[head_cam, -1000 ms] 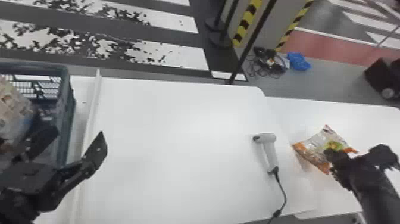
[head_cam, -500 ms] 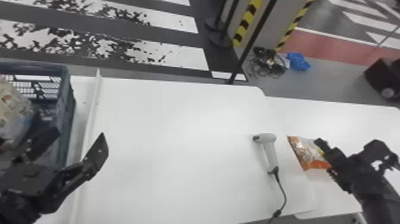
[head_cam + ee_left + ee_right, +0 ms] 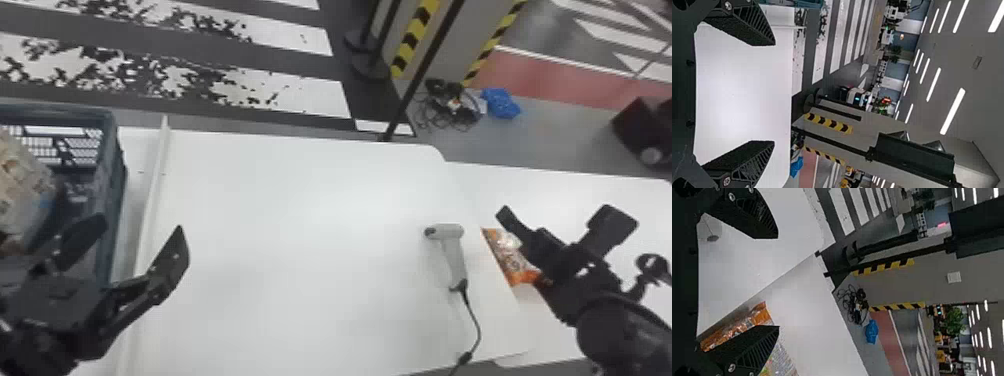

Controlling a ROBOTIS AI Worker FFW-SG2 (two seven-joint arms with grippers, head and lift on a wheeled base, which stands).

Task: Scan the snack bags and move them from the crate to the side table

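On the white side table (image 3: 575, 187), the orange snack bag (image 3: 502, 247) lies beside the main table's (image 3: 300, 225) edge, near my right gripper (image 3: 562, 216), spread and empty. My left gripper (image 3: 140, 229) gapes empty near the crate (image 3: 112, 200). The bag looks light, slippery, its contents crushable; I'd pinch a sealed end gently.

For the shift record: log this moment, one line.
right end effector open; orange snack bag on side table; left end effector open near crate; barcode scanner on main table

Scanner (image 3: 454, 255) between crate (image 3: 114, 192) and snack bag (image 3: 509, 256)
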